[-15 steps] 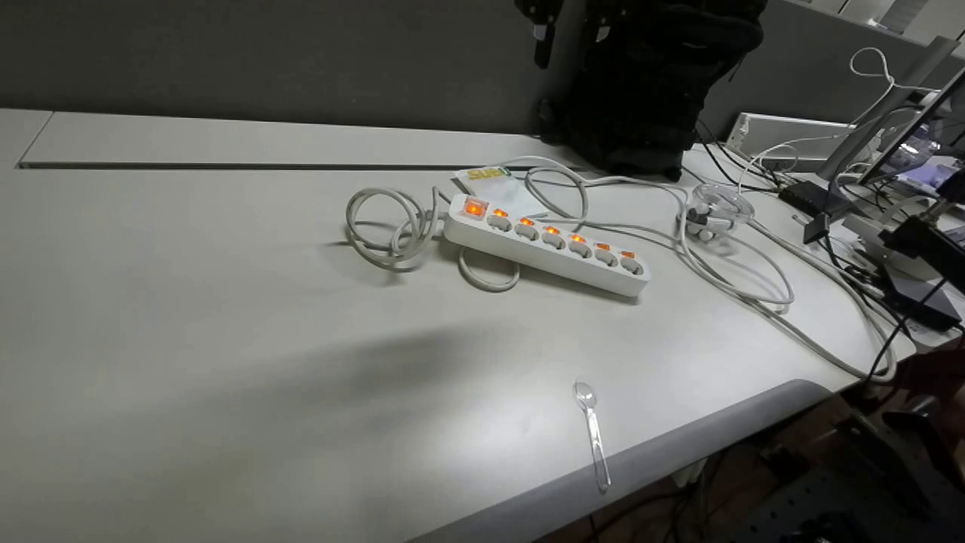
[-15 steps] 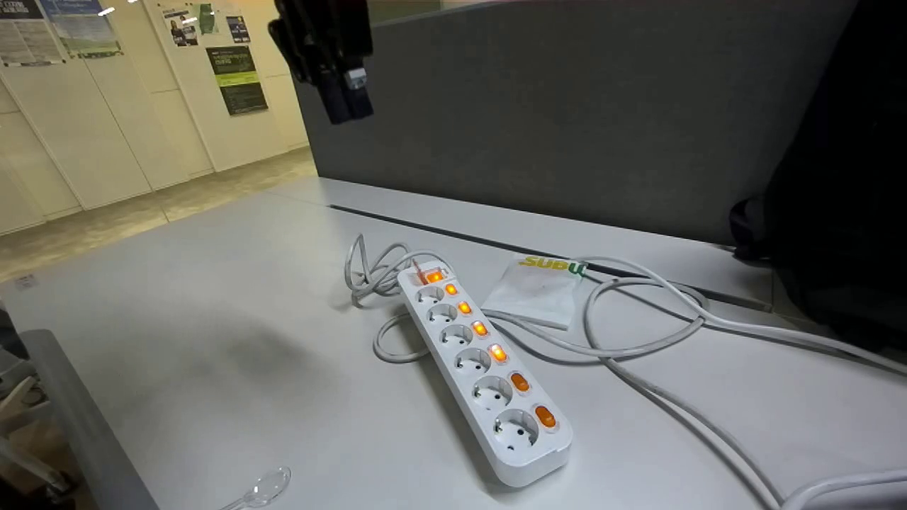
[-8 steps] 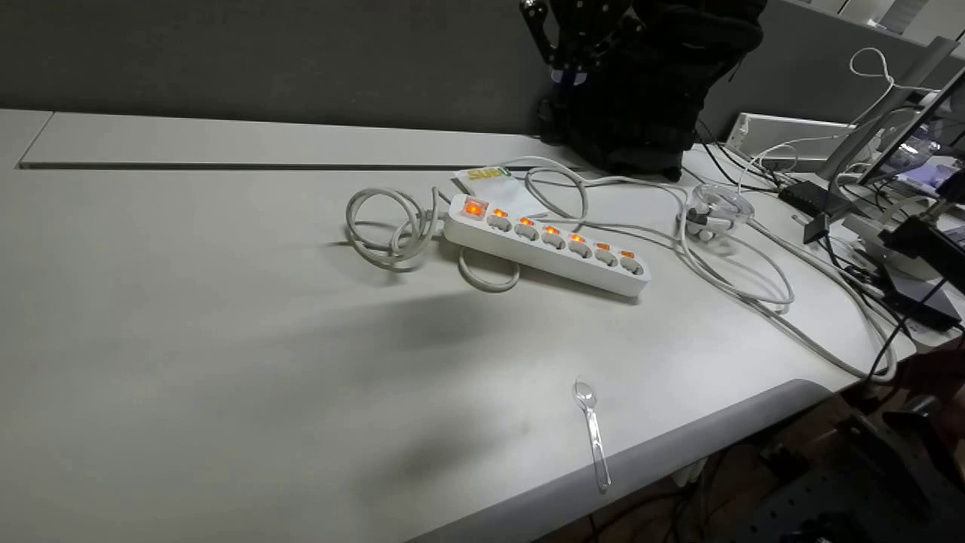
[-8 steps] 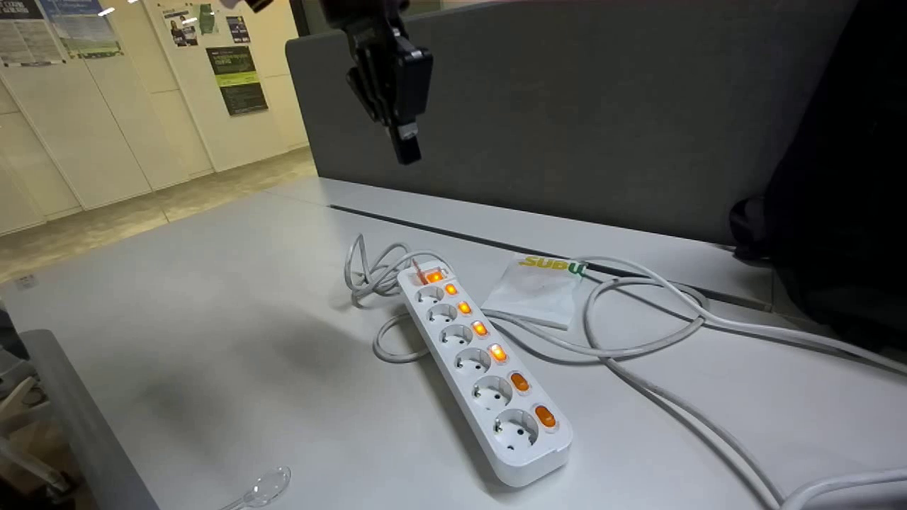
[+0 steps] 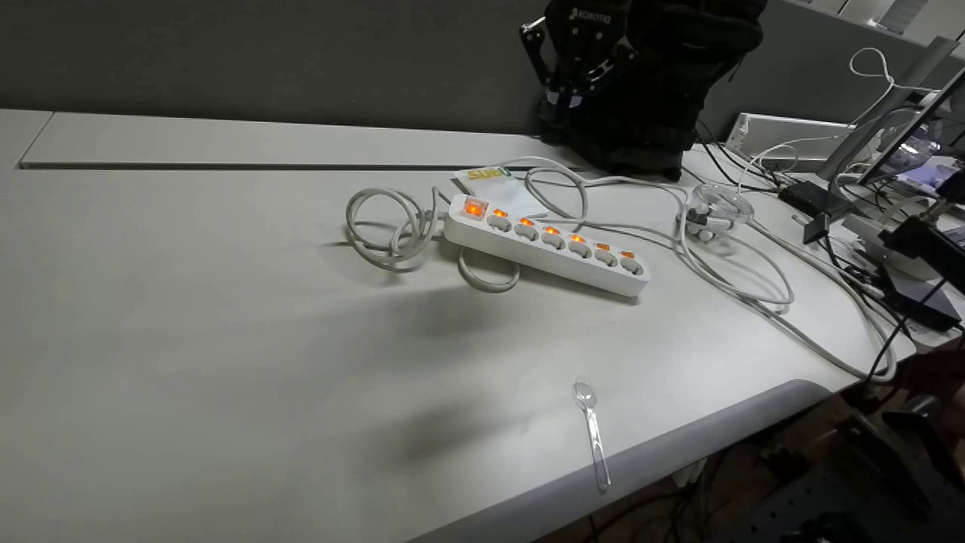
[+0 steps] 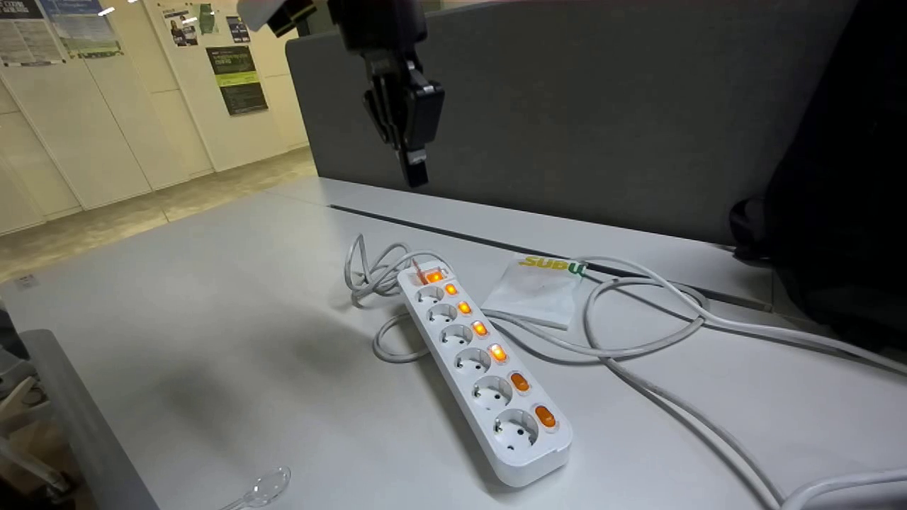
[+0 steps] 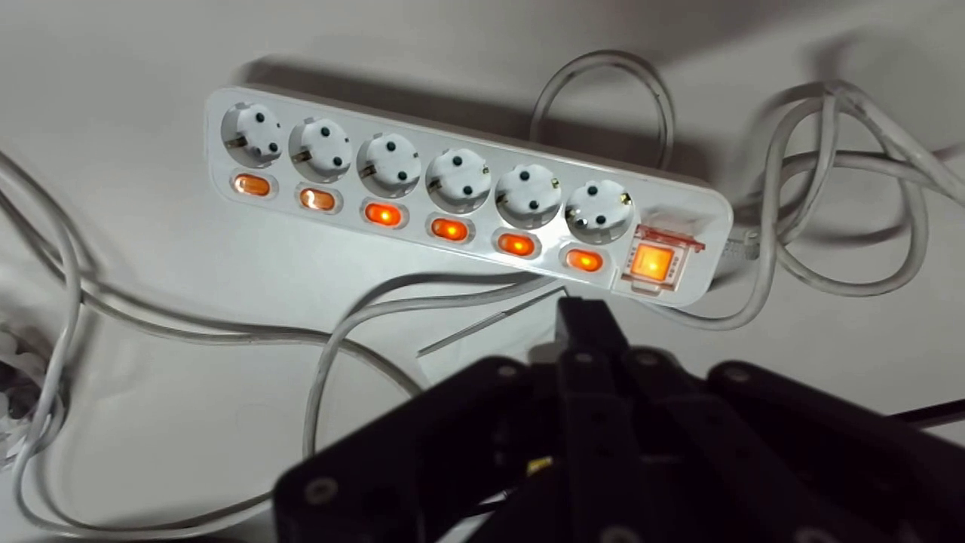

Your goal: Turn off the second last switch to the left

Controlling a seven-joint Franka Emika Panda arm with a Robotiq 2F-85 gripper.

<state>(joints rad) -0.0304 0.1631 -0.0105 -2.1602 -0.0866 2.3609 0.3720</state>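
Tool point(image 7: 588, 309), black and two-fingered, hangs above the pale desk point(image 5: 226, 339) — fingertips pressed together, nothing held. In the wrist view the tiny oval orange-red plastic rocker switch point(image 7: 516, 244), lit, sits apart from them at ten o'clock, on the long white plastic power strip point(image 7: 488, 219) — second in its row, counted from the large square orange switch point(image 7: 654, 262) at the strip's four o'clock end.

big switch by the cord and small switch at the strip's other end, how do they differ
The big switch is larger than the small switch. The big switch is squarish, with a reddish flap raised beside it; the small switch is a flapless oval. The big switch glows; the small switch looks unlit. Both are orange, set in one white power strip.
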